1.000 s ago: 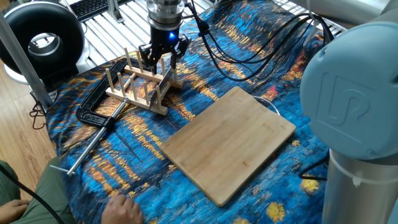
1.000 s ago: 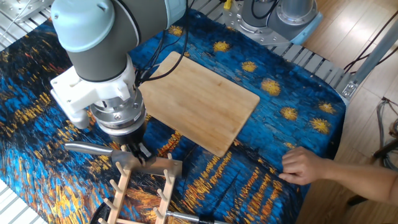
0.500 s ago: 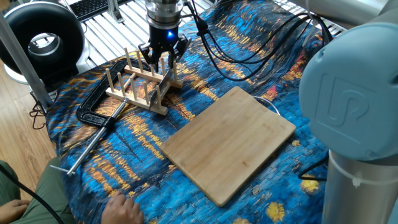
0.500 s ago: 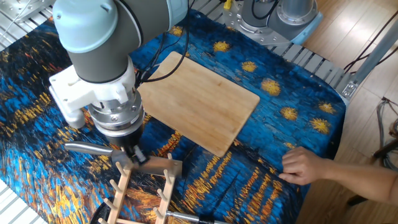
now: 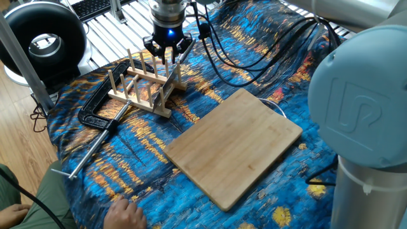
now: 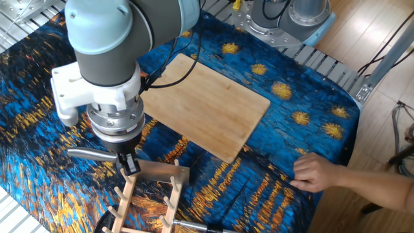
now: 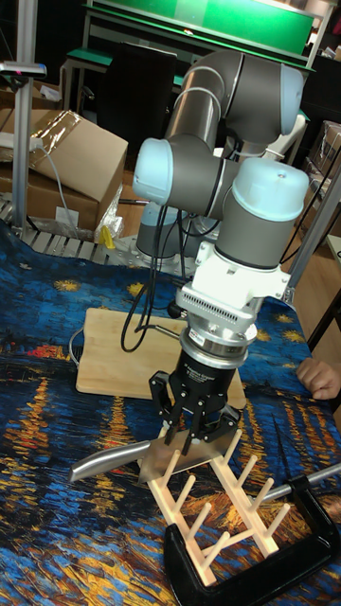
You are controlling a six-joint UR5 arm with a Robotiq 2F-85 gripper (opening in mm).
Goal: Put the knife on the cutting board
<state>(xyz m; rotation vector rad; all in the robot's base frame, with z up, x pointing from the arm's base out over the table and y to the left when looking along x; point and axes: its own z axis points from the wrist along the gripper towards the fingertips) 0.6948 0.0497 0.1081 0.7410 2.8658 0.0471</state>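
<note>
Grab stage: the gripper (image 7: 197, 437) sat right over the knife (image 6: 162, 172), which leaned in the dish rack (image 5: 137, 89) by the table's edge. Clamped or loose? Couldn't tell. Next I'd guess a clean lift, then over to the cutting board (image 5: 235, 147).

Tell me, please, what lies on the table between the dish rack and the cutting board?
Only bare blue and gold cloth lies between the dish rack and the cutting board; one fixed view shows this best.

arm: reaching straight down | tool (image 7: 193, 428): vertical, fingers (image 7: 169, 409) spread
</note>
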